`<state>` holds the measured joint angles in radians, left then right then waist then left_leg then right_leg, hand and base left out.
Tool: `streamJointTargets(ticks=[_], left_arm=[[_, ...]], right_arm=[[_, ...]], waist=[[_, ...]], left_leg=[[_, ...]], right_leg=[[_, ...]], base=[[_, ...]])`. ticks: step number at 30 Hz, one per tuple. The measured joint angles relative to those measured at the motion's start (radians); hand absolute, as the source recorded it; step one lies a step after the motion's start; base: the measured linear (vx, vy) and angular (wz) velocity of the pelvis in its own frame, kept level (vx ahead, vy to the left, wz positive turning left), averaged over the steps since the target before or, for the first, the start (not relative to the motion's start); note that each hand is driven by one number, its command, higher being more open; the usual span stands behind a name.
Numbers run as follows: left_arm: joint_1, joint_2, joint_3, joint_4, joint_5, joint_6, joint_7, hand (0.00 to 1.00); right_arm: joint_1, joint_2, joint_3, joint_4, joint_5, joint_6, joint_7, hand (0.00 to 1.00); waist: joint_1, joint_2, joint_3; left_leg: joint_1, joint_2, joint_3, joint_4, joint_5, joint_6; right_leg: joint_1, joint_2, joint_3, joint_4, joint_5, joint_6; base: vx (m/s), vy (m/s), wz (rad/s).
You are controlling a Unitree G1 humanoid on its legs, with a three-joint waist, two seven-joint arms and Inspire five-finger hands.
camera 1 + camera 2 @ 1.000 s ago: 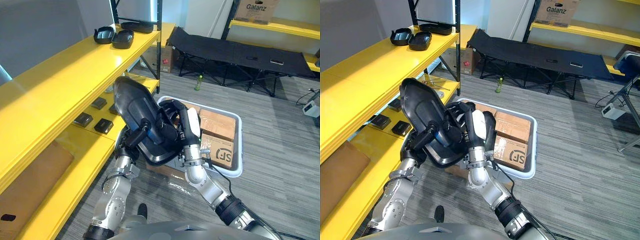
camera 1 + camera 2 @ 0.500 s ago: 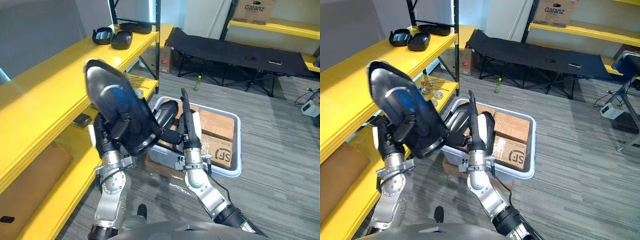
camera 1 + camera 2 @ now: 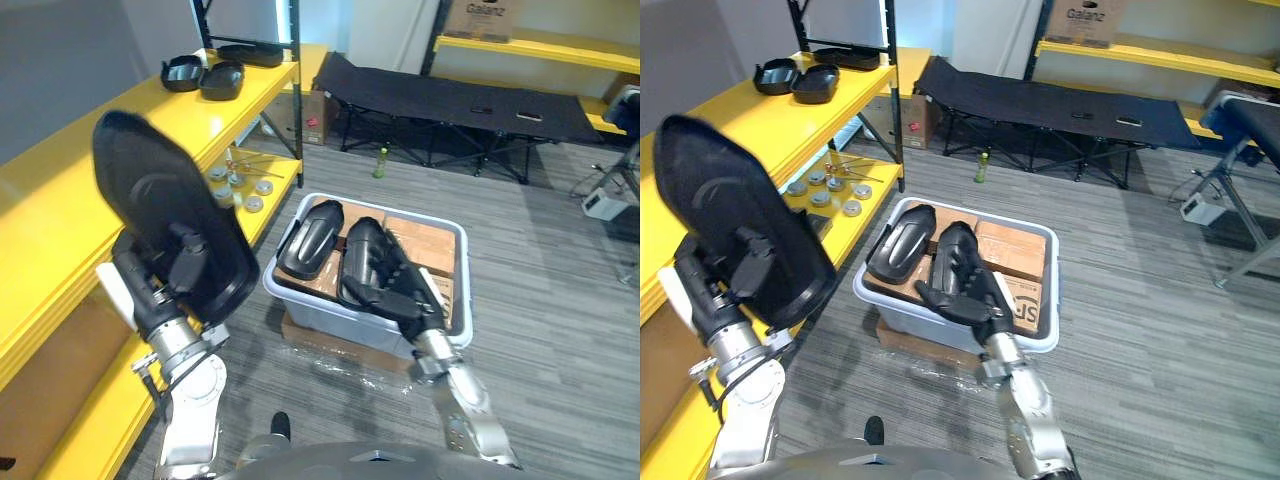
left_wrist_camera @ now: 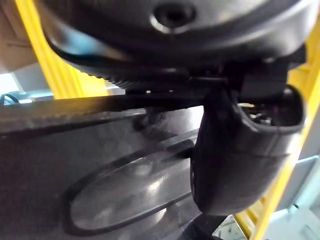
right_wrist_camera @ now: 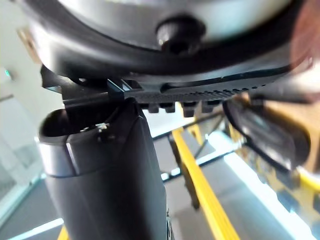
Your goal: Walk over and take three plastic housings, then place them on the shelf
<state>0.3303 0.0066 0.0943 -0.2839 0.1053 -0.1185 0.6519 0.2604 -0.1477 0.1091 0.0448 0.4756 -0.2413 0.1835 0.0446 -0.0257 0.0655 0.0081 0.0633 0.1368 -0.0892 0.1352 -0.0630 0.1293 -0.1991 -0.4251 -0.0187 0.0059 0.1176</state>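
In the left eye view the left hand (image 3: 185,278) is closed on the lower part of a big black housing (image 3: 160,215). It holds the piece upright in the air just beside the yellow shelf (image 3: 50,190), not yet set down. The right hand (image 3: 392,290) reaches into the white bin (image 3: 466,285), fingers loosely straight over a second housing (image 3: 360,250). A third housing (image 3: 310,238) lies beside that one on cardboard boxes (image 3: 432,245). The right eye view shows the same layout, plus dark shells (image 3: 812,85) at the shelf's far end. In the left wrist view the left thumb (image 4: 240,150) presses against the held housing. In the right wrist view the right thumb (image 5: 105,180) stands free, gripping nothing. As I read it, one of the three is lifted and two wait in the bin, so all the placing is still to do.
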Motion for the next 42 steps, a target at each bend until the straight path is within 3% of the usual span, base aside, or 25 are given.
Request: streamJointTargets(ticks=[4,10,15,21,23,26,31,36,37,39,40,41,42], left_arm=[[0.042,-0.01,0.043,0.041,-0.131,-0.05,-0.049,0.0],[0.041,-0.041,0.078,-0.004,-0.197,-0.16,-0.158,0.0],[0.043,-0.054,0.18,-0.046,-0.232,-0.238,-0.187,0.0],[0.109,-0.096,0.288,-0.148,-0.274,-0.259,-0.205,0.0],[0.118,-0.106,0.307,-0.158,-0.389,-0.289,-0.273,0.0],[0.142,-0.115,0.313,-0.158,-0.521,-0.319,-0.372,0.0],[0.151,-0.118,0.302,-0.158,-0.53,-0.318,-0.441,0.0],[0.15,-0.099,0.21,-0.155,-0.528,-0.29,-0.53,0.0],[0.15,-0.087,0.176,-0.149,-0.528,-0.286,-0.547,0.0],[0.137,-0.059,0.137,-0.133,-0.528,-0.283,-0.591,0.0],[0.104,-0.037,0.102,-0.108,-0.528,-0.283,-0.63,0.0],[0.07,-0.024,0.059,-0.077,-0.531,-0.281,-0.67,0.0],[0.062,-0.022,0.038,-0.07,-0.532,-0.278,-0.687,0.0]], right_arm=[[0.005,0.01,-0.077,0.002,-0.001,0.0,-0.046,1.0],[-0.052,0.055,0.01,0.003,-0.082,0.017,-0.091,1.0],[-0.157,0.065,0.083,0.057,-0.136,0.036,-0.128,1.0],[-0.22,0.065,0.086,0.101,-0.155,0.055,-0.147,1.0],[-0.244,0.062,0.102,0.108,-0.155,0.055,-0.138,1.0],[-0.281,0.063,0.14,0.109,-0.155,0.054,-0.105,1.0],[-0.292,0.064,0.182,0.109,-0.154,0.054,-0.038,1.0],[-0.288,0.051,0.204,0.109,-0.154,0.054,-0.056,1.0],[-0.288,0.043,0.206,0.109,-0.155,0.054,-0.061,1.0],[-0.275,0.025,0.186,0.106,-0.155,0.054,-0.065,1.0],[-0.263,0.003,0.141,0.104,-0.155,0.054,-0.065,1.0],[-0.243,-0.018,0.083,0.103,-0.155,0.054,-0.065,1.0],[-0.229,-0.032,0.053,0.103,-0.155,0.053,-0.067,1.0]], waist=[[-0.02,-0.015,0.003],[-0.011,-0.014,0.005],[0.05,-0.002,0.012],[0.1,0.002,0.016],[0.121,0.002,0.017],[0.126,-0.001,0.018],[0.142,-0.01,0.024],[0.13,-0.014,0.042],[0.127,-0.007,0.047],[0.094,-0.002,0.051],[0.075,0.009,0.06],[0.062,0.044,0.08],[0.058,0.06,0.088]], left_leg=[[0.003,0.012,0.013,0.0,-0.005,-0.008],[0.0,0.018,-0.011,0.001,-0.005,-0.009],[-0.002,0.006,-0.087,0.001,-0.003,-0.011],[-0.017,-0.015,-0.159,0.001,0.006,-0.012],[-0.021,-0.017,-0.171,0.003,0.01,-0.01],[-0.021,-0.018,-0.174,0.003,0.01,-0.012],[-0.023,-0.017,-0.176,0.004,0.007,-0.01],[-0.074,-0.017,-0.267,0.001,0.035,-0.011],[-0.097,-0.013,-0.261,0.0,0.033,0.0],[-0.145,0.006,-0.124,0.011,0.001,0.073],[-0.184,0.03,0.004,0.044,-0.014,0.118],[-0.204,0.059,0.125,0.077,-0.018,0.125],[-0.209,0.068,0.17,0.088,-0.018,0.125]], right_leg=[[-0.006,0.014,0.014,-0.002,-0.002,-0.005],[0.003,0.023,-0.007,-0.003,-0.001,-0.007],[0.049,0.024,-0.082,-0.005,-0.014,-0.007],[0.084,0.02,-0.16,-0.001,-0.034,-0.001],[0.086,0.02,-0.172,-0.002,-0.035,0.0],[0.089,0.02,-0.173,0.0,-0.039,-0.008],[0.084,0.021,-0.175,0.003,-0.043,-0.01],[0.07,0.033,-0.221,0.07,-0.09,-0.015],[0.065,0.036,-0.25,0.086,-0.101,-0.016],[0.066,0.038,-0.344,0.082,-0.097,-0.009],[0.077,0.036,-0.407,0.086,-0.091,-0.002],[0.097,0.035,-0.444,0.097,-0.093,0.001],[0.1,0.031,-0.455,0.107,-0.102,0.007]], base=[[0.03,-0.034,-0.12],[0.03,-0.038,0.07],[0.02,-0.034,0.4],[0.0,-0.021,0.43],[0.0,-0.005,0.22],[0.0,0.005,0.03],[-0.02,0.005,-0.01],[-0.04,-0.035,0.56],[-0.09,-0.046,1.01],[-0.09,-0.033,1.44],[-0.05,0.031,1.81],[-0.04,0.056,1.79],[-0.04,0.104,1.35]])
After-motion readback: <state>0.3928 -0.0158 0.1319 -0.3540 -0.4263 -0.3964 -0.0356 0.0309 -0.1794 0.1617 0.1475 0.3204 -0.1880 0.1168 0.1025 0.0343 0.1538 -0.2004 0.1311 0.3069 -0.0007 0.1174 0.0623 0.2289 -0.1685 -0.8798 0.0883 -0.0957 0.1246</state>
